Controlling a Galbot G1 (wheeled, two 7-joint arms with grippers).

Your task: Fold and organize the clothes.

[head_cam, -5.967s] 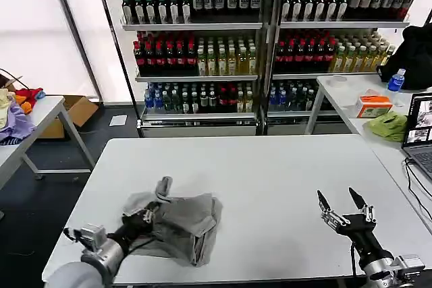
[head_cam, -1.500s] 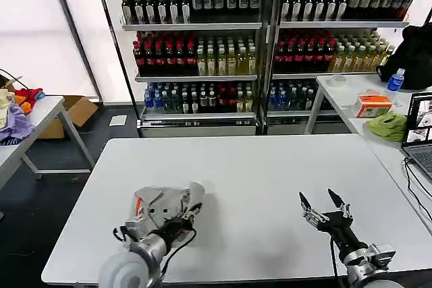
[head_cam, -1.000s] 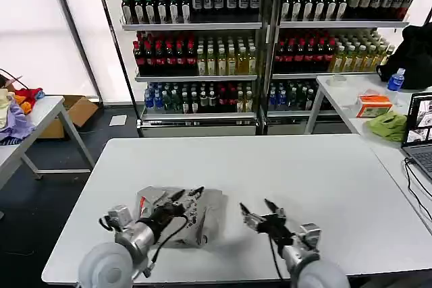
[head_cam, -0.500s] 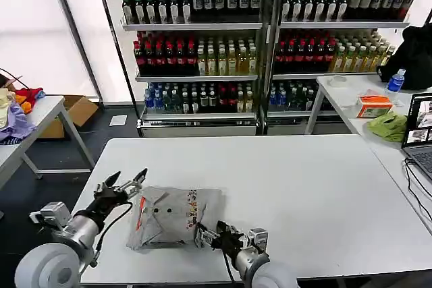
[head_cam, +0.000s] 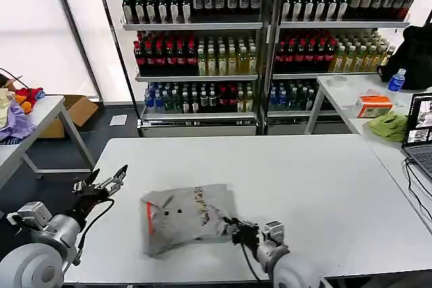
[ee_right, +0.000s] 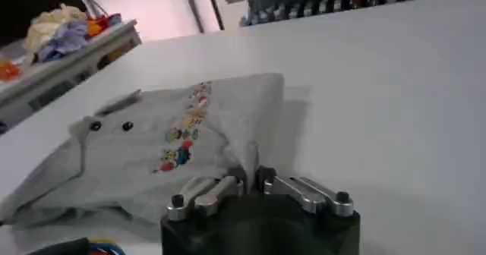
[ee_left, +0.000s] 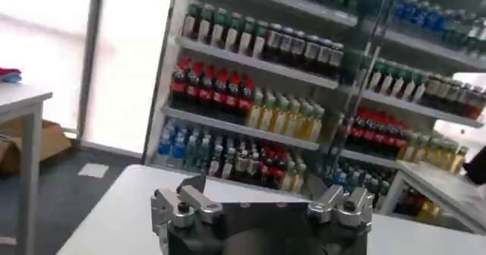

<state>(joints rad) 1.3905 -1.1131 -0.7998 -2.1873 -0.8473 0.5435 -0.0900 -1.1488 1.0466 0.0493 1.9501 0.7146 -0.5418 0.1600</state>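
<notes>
The soft, limp, folded light grey short-sleeved shirt (head_cam: 185, 215) on the white worktop (head_cam: 304, 173) is pinched at its edge by the right claw (head_cam: 237, 231), best gripped through doubled layers, while the left claw (head_cam: 101, 183) is held apart.

I see a light grey shirt (head_cam: 187, 215) with a multicoloured print, orange-red stripe and dark buttons on my white table (head_cam: 304, 180); a lime-green cloth (head_cam: 388, 126) lies on the side table.

Right end effector (ee_right: 254, 179) pinching folded grey shirt (ee_right: 163, 146) edge on table (ee_right: 395, 97).
</notes>
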